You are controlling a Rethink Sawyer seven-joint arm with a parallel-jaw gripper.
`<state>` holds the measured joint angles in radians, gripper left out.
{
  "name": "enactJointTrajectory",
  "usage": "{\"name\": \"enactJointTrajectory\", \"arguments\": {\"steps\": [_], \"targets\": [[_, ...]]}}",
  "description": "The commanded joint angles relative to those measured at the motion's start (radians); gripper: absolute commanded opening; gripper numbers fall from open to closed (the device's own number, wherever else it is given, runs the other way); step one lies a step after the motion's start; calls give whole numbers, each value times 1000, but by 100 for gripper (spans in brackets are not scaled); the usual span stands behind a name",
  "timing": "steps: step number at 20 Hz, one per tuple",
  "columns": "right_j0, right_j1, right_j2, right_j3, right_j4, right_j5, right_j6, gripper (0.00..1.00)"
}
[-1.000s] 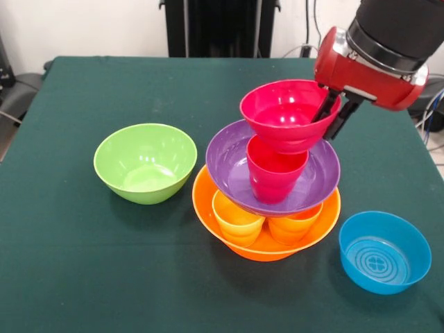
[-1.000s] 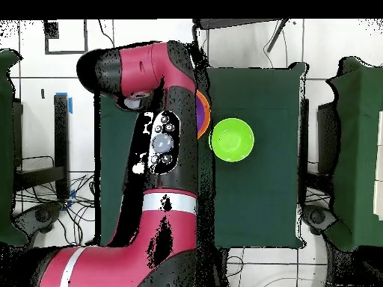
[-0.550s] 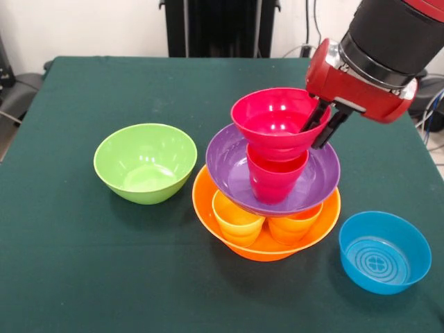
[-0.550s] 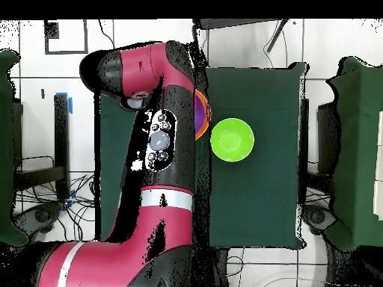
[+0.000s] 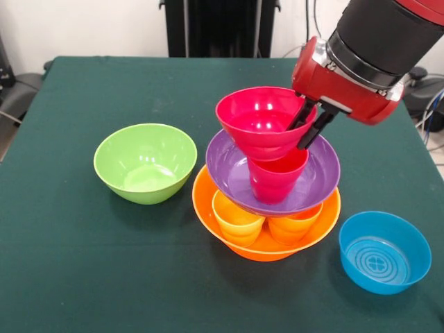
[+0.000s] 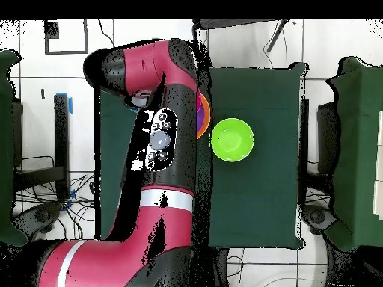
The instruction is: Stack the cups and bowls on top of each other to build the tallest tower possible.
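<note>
The tower stands right of centre in the front view. A big orange bowl (image 5: 205, 206) holds an orange cup (image 5: 236, 219) and a second orange cup (image 5: 295, 227). A purple bowl (image 5: 323, 172) rests on them, and a red cup (image 5: 277, 178) stands upright in it. My gripper (image 5: 300, 134) is shut on the right rim of a red bowl (image 5: 255, 123), one finger inside and one outside. This bowl hangs slightly tilted over the red cup, offset to the left; contact between them cannot be made out. In the overhead view the arm hides the gripper and most of the tower.
A lime green bowl (image 5: 144, 161) stands upright left of the tower, also seen as the lime green bowl (image 6: 232, 139) from above. A light blue bowl (image 5: 383, 251) with a ringed base sits at the front right near the table edge. The table (image 5: 83, 277) is dark green.
My gripper has carried the red bowl leftward in the front view, from right of the red cup to over it. The other bowls and cups have stayed put.
</note>
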<state>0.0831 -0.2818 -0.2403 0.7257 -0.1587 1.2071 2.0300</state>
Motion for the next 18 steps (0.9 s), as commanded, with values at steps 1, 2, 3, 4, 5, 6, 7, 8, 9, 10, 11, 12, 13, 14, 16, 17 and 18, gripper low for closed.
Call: {"name": "enactJointTrajectory", "arguments": {"steps": [1,2,3,4,5,6,7,8,9,10,11,12,13,14,16,17,18], "targets": [[22,8,44,8,-12,-4,74,0],[22,8,44,9,-11,-5,74,0],[22,8,44,9,-10,-5,75,0],[23,8,43,10,-9,-5,76,0],[20,7,48,15,-4,-4,74,0],[18,5,53,20,2,-4,73,0],[15,4,57,25,7,-4,71,0],[13,2,62,30,13,-4,70,0],[10,0,69,40,20,-9,70,0],[9,2,71,41,23,-12,70,0],[9,3,73,44,27,-11,73,0],[9,4,75,46,32,-8,77,0],[12,4,73,47,34,-8,81,0],[15,6,71,48,35,-10,87,0],[19,1,66,62,35,-21,93,0],[20,0,64,67,35,-27,95,0],[22,0,63,71,35,-34,99,0]]}}
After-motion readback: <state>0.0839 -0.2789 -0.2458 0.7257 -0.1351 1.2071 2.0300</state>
